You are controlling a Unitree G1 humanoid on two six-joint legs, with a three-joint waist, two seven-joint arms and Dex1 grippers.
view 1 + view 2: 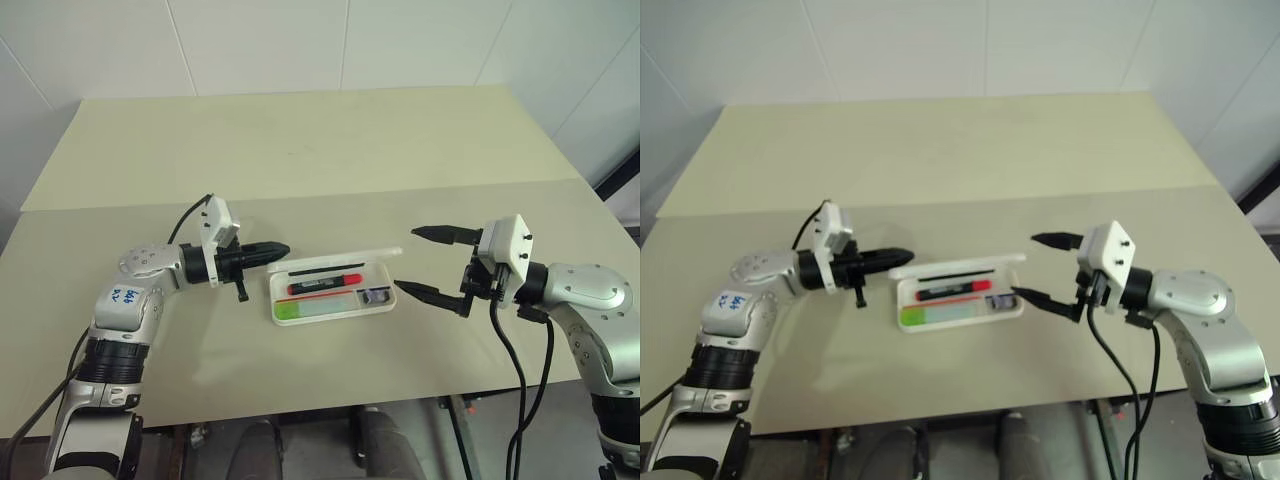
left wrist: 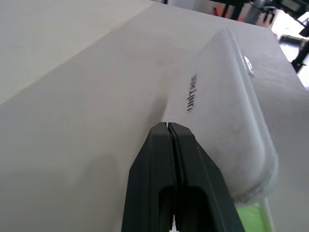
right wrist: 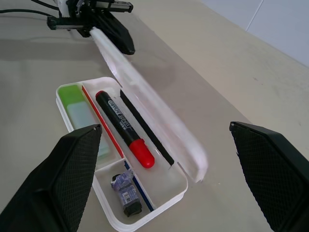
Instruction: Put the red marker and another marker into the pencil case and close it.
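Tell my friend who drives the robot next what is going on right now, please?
Left gripper: shut, its tip against the back of the pencil case's raised lid.
Right gripper: open, holding nothing, hovering by the case's right end.
Red marker: already in the pencil case.
Green-capped marker: also in the case, along the front.
Done: both markers in.
Left: push the lid down until the case is closed.

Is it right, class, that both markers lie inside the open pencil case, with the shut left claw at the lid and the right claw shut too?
Not quite. The right claw is wide open, as the right wrist view shows. The rest stands: red marker and green marker lie in the open pencil case, and the shut left claw is at the lid.
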